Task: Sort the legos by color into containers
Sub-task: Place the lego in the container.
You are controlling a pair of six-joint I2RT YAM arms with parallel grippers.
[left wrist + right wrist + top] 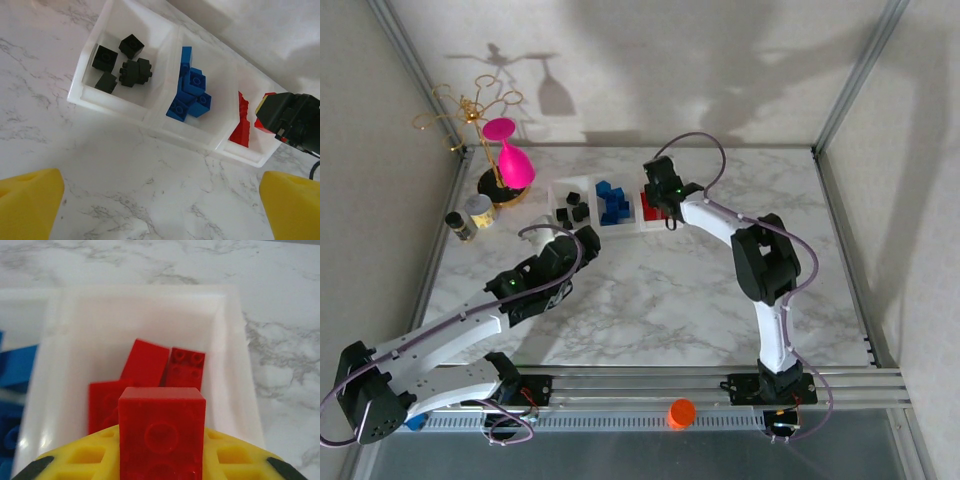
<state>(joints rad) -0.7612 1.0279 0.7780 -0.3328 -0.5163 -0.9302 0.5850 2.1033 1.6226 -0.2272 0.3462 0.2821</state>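
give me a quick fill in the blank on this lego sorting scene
1. The right gripper is shut on a ___ brick.
2. The bricks in the middle bin are all ___.
3. Seen from the top camera, the black bricks lie in the ___ bin of the row.
4. The left gripper stands ___, holding nothing.

Missing words: red; blue; left; open

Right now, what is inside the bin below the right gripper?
Three loose red bricks lie inside the end bin. The held red brick, shut in the right gripper, covers the near floor, so anything beneath is hidden.
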